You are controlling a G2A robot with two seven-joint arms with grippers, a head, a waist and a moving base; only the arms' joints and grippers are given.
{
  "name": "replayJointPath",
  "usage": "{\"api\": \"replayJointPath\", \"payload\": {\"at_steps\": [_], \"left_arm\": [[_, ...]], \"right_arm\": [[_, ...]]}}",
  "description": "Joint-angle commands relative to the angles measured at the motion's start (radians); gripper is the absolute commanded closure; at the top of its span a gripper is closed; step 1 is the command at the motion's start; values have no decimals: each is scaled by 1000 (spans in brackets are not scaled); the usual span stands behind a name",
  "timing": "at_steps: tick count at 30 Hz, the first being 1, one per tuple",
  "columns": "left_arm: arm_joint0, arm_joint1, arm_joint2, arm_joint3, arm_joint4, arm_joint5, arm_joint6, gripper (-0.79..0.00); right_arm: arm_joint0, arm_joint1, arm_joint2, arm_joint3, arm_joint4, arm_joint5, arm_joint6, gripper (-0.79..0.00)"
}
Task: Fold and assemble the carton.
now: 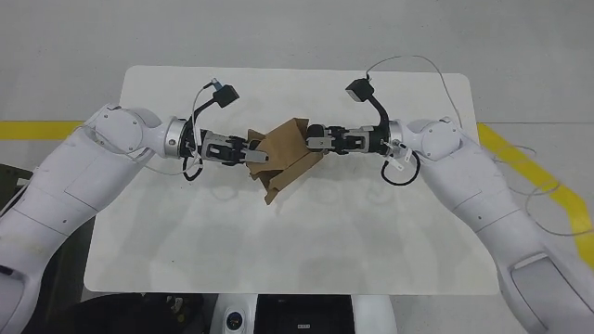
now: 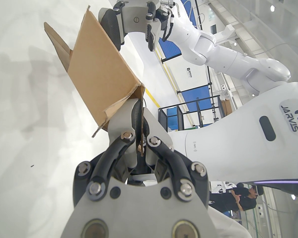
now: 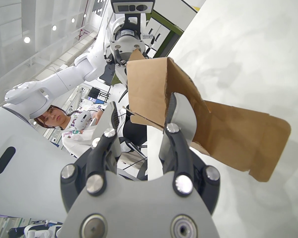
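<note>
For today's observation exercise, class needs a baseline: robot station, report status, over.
Left gripper shut on carton corner. Right gripper open, one finger against carton. Carton part-folded. Nothing blocking.

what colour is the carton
The carton is plain brown cardboard with no pattern; the left wrist view shows it best.

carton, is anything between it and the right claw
Nothing visible is. The right claw is open and already at the carton, with one finger against a panel and the other clear of it. The left claw is shut on the carton's other end.
</note>
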Motion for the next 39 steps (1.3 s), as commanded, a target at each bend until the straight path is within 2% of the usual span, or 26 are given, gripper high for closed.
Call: {"api": "replayJointPath", "payload": {"at_steps": [1, 15, 18, 23, 27, 32, 39], "left_arm": [[-6, 4, 13, -4, -3, -3, 3, 0], [-48, 20, 98, -8, -12, -38, 38, 0], [-57, 24, 118, -7, -8, -46, 46, 0], [-73, 30, 153, -3, -5, -60, 61, 0], [-87, 34, 181, -4, -5, -70, 70, 0], [-106, 40, 216, -9, -9, -83, 83, 0], [-135, 47, 263, -12, -12, -103, 103, 0]], "right_arm": [[9, 0, -15, 6, 6, -6, -5, -360], [59, -3, -135, 22, 68, -18, -18, -336], [70, -1, -152, 18, 95, -11, -11, -311], [84, 10, -168, 17, 129, 1, 1, -219], [93, 21, -184, 4, 150, 27, 27, -206], [106, 29, -208, -15, 156, 36, 37, -148], [123, 29, -253, -25, 166, 39, 39, -126]]}}
